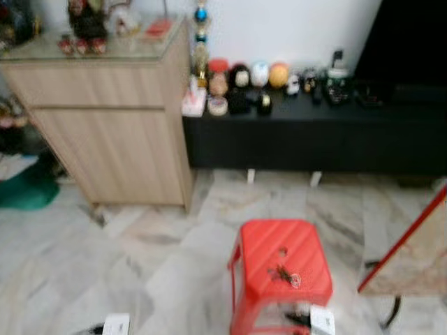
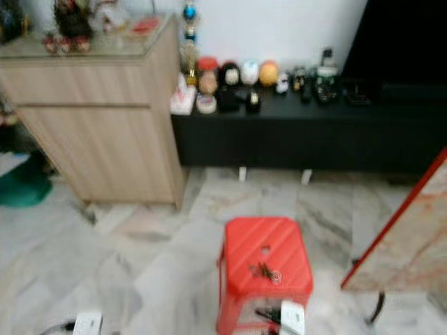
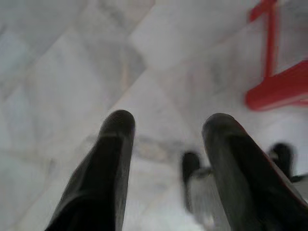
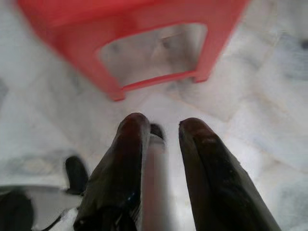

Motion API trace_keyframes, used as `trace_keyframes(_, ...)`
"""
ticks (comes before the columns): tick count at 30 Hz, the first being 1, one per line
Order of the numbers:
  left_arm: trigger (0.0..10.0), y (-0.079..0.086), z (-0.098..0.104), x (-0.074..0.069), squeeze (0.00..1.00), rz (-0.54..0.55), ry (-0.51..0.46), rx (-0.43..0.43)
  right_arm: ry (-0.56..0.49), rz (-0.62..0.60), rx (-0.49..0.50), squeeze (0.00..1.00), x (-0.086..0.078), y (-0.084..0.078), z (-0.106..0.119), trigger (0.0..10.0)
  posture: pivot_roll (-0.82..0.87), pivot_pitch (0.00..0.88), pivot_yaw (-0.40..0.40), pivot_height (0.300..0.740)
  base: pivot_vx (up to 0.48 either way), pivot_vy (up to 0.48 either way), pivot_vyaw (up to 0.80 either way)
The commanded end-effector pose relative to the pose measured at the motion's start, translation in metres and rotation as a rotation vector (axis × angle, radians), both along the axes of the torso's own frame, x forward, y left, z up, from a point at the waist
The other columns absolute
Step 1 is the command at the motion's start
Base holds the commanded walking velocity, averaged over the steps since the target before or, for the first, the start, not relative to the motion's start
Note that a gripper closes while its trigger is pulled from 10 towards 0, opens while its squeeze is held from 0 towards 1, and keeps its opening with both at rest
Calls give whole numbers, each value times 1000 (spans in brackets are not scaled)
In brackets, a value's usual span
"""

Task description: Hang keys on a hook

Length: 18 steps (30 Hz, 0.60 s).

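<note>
Both tools hang low over pale marble floor, the keys lying on a red stool ahead.

The left tool (image 3: 166,139) has its two black fingers spread wide over bare marble floor (image 1: 105,265), with a red leg of the stool off to one side. The right tool (image 4: 161,132) holds its fingers slightly parted with nothing between them, just short of the red plastic stool (image 1: 281,269). The small bunch of dark keys (image 1: 285,275) lies on the stool's seat, near its front edge beside a round hole. Open floor stretches left of the stool to the light wooden cabinet (image 1: 112,125). A long black low desk (image 1: 314,136) carries small ornaments along the white wall. A red-edged marbled panel (image 1: 412,251) leans in close at the stool's right.
</note>
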<state>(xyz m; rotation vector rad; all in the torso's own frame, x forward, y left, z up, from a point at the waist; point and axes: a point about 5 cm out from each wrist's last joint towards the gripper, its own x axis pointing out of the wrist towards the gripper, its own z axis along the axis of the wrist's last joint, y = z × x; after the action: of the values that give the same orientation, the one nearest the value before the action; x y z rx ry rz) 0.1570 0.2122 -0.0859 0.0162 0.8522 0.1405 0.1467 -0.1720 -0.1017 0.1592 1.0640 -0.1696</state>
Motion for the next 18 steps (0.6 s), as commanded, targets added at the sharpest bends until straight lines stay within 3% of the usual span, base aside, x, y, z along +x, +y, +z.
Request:
trace_keyframes(1,10000,9,-1,-8,0,19,18,16,-9,6,8,0,5,5,1,10000,16,2,7,740,319,0,0)
trace_keyframes(4,10000,9,-1,-8,0,22,16,16,-7,6,8,0,3,5,1,10000,15,2,6,740,296,0,0)
trace_keyframes(18,10000,9,1,-6,0,33,-24,22,-50,-19,-6,0,0,-7,2,10000,16,3,4,740,0,0,0)
